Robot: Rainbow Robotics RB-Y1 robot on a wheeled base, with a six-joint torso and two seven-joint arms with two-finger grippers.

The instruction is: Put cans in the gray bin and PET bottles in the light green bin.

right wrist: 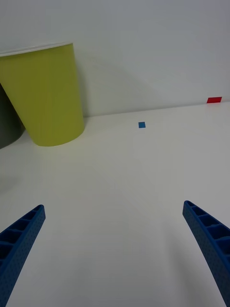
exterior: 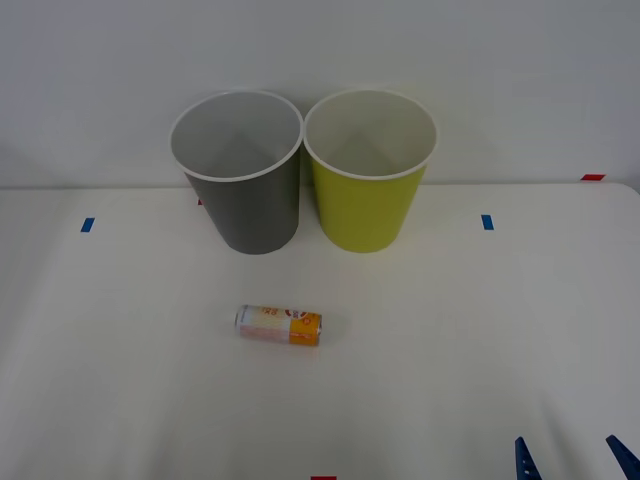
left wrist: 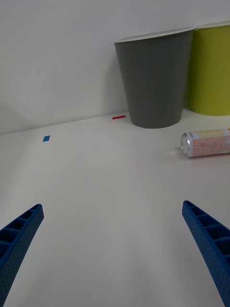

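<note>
White table (exterior: 480, 340): gray bin (exterior: 245, 200) & light green bin (exterior: 368, 200) upright, side by side at back; can (exterior: 279, 325) on its side in front (blue/red tape marks scattered).

The table (exterior: 480, 340) lay bare around the can (exterior: 279, 325), so a gripper could come at it from any side. The can lay on its side, well apart from the bins. The gray bin (exterior: 243, 175) and the green bin (exterior: 368, 175) stood upright, touching at the rims, with open tops. A wall (exterior: 100, 80) stood close behind them.
</note>
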